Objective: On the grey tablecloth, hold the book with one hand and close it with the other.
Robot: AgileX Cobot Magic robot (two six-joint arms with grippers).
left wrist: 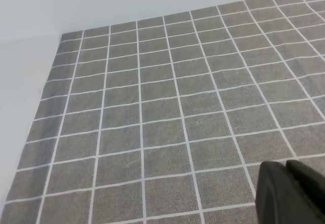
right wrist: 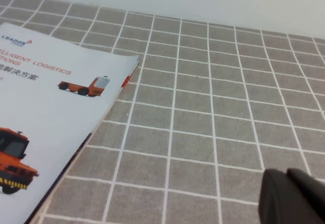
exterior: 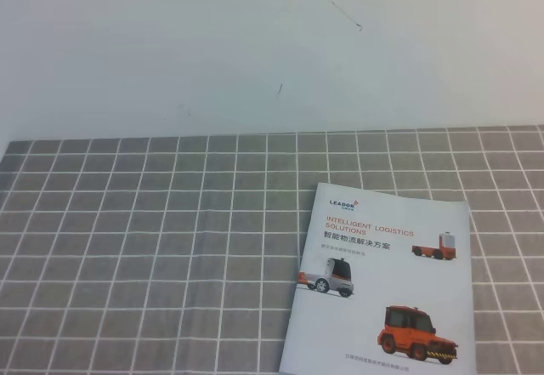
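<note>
A: What material covers the table?

B: The grey tablecloth [exterior: 153, 247] looks like a matte, slightly grainy fabric. Thin white lines cross it and make a regular grid of small squares. It lies mostly flat. Behind its far edge there is a plain white surface [exterior: 255, 43] with a few small dark marks.

A: And the book?

B: The book [exterior: 382, 281] is thin, rectangular and glossy white. It lies closed, cover up, on the cloth at the lower right of the high view, a little rotated against the grid, and the bottom edge of the picture cuts it off. The cover has red "INTELLIGENT LOGISTICS SOLUTIONS" text, a small logo above it, and three vehicles: two orange ones and one mostly white. In the right wrist view a page edge with a red patch shows at its far right corner.

A: The claws?

B: Of the left gripper [left wrist: 290, 193] only a dark, rounded part shows above bare cloth; whether it is open, I cannot tell. The right gripper [right wrist: 293, 197] is the same, apart from the book.
</note>
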